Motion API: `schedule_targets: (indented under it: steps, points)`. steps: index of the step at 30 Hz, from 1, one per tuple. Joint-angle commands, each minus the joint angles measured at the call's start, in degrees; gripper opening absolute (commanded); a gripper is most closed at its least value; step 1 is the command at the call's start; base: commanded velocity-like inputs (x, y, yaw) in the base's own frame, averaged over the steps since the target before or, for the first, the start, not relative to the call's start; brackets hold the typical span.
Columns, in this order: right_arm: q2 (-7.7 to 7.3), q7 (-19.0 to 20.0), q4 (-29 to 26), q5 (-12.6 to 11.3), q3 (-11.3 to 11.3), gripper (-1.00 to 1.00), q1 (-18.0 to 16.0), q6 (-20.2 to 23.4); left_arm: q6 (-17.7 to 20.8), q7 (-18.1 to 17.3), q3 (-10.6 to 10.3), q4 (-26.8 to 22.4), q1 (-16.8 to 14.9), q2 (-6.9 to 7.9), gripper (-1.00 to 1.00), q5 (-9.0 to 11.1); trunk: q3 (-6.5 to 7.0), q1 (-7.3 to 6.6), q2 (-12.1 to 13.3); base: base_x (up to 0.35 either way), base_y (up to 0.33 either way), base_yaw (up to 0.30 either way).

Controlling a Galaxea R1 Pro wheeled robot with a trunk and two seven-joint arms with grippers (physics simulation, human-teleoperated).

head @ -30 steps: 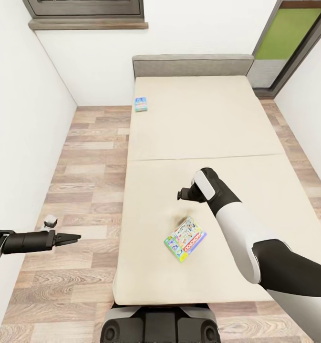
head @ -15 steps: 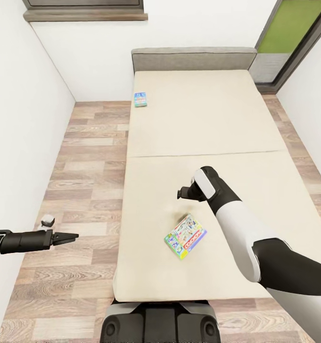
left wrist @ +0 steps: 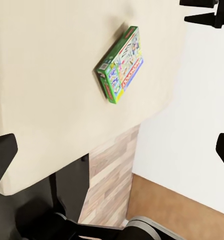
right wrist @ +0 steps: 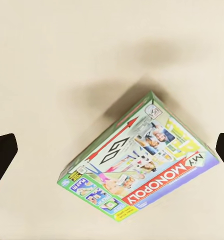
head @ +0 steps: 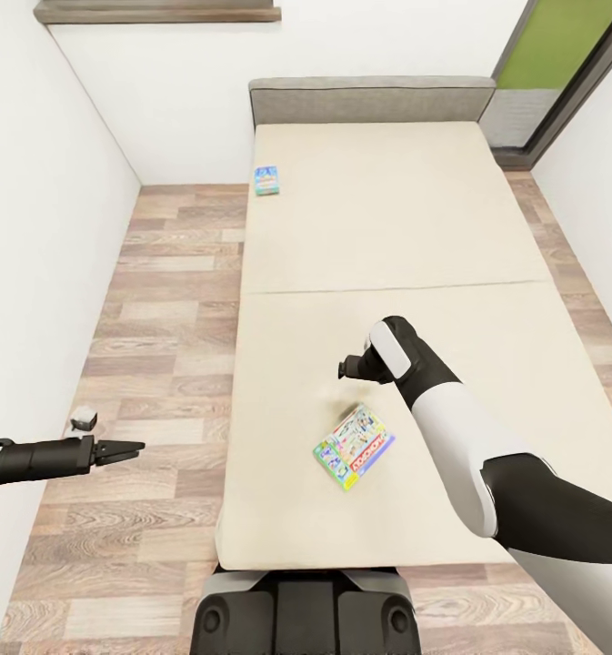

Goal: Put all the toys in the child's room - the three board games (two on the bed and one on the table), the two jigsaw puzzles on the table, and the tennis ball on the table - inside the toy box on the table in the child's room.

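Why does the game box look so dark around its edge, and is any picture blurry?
Right wrist view: a soft shadow spreads on the bed beside the Monopoly box, print sharp. Head view: even flat light, faint shadow under the right tool. Left wrist view: the box crisp.

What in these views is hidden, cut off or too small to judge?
- Small blue box near the bed's far corner: print too small to read in the head view.
- Right gripper: seen end-on in the head view, with its own wrist covering the jaws; the right wrist view shows only dark tips at both edges.
- Monopoly box: its underside is hidden against the mattress.
- Window: cut off by the head view's top edge.
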Motion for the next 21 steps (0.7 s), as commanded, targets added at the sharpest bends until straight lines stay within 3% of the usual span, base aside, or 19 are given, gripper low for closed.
schedule_targets:
  steps: [1, 21]
  points:
    - [-0.03, -0.55, -0.04, -0.62, 0.25, 1.0, -0.03, 0.12, 0.6, -0.34, 0.05, -0.03, -0.02, 0.0, 1.0, -0.27, -0.15, 0.02, -0.07, 0.0, 0.0, 0.0]
    - [-0.03, -0.51, 0.13, -0.66, 0.18, 1.0, -0.09, 0.13, 0.6, -0.34, 0.05, -0.03, -0.02, 0.01, 1.0, -0.28, -2.03, 0.02, -0.07, 0.0, 0.0, 0.0]
